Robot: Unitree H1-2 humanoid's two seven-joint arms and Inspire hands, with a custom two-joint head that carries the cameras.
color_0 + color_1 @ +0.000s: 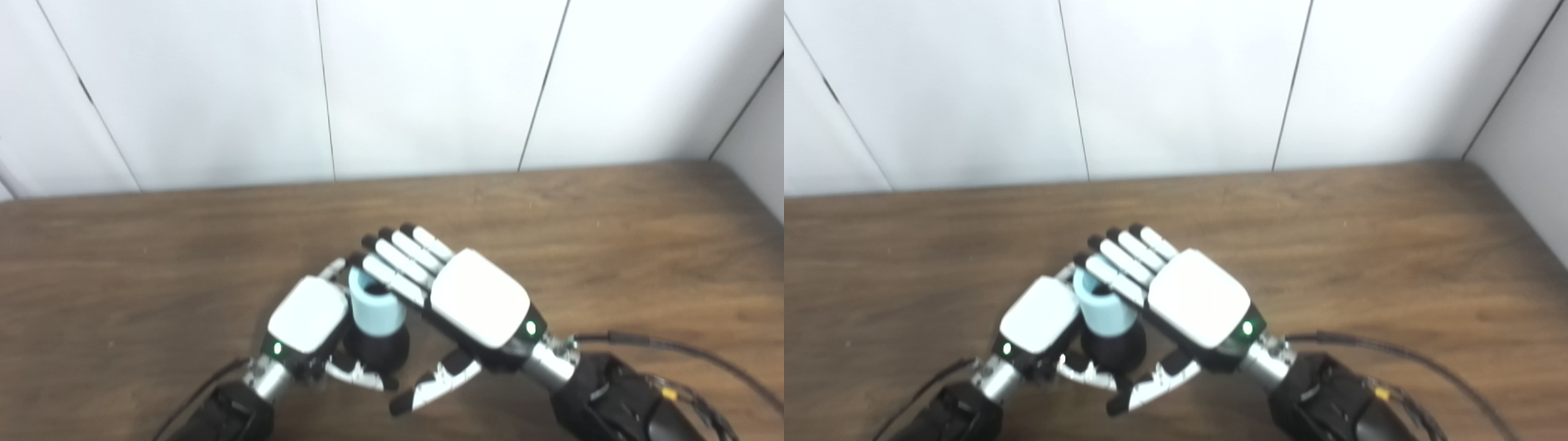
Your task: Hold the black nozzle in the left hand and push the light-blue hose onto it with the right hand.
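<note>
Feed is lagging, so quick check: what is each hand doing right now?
Left hand: shut on the black nozzle.
Right hand: fingers straight, laid over the light-blue hose; grip cannot be told.

A brown table in front of a white wall

The wooden table (612, 245) is brown with darker streaks running along it, and it fills the lower part of the view. Behind it stands a white wall (429, 86) made of wide panels. Thin dark lines (324, 92) run up and down between the panels. The wall meets the table's far edge.
</note>
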